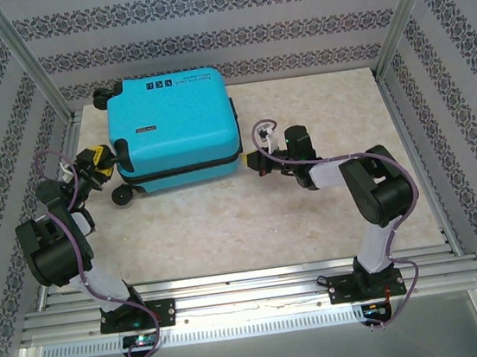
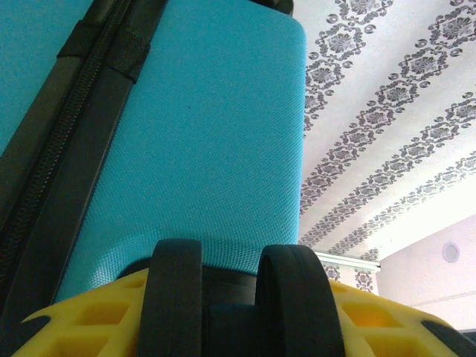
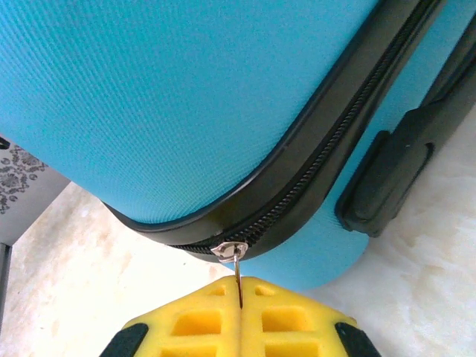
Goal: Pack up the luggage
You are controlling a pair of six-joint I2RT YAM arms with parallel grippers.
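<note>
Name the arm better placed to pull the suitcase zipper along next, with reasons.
Right, probably. The right gripper is shut on the zipper pull at the suitcase corner, so it need only drag along the track. The left gripper clamps the black fitting between the wheels, likely bracing.

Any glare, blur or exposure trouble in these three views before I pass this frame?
Top external: even light, the luggage is sharp, with a blown-out white strip along the near rail. Left wrist: the fitting close to the lens is dark and slightly soft, and the background at right is pale, nearly washed out. Right wrist: crisp, with the zipper pull and the shell weave in focus, no glare.
</note>
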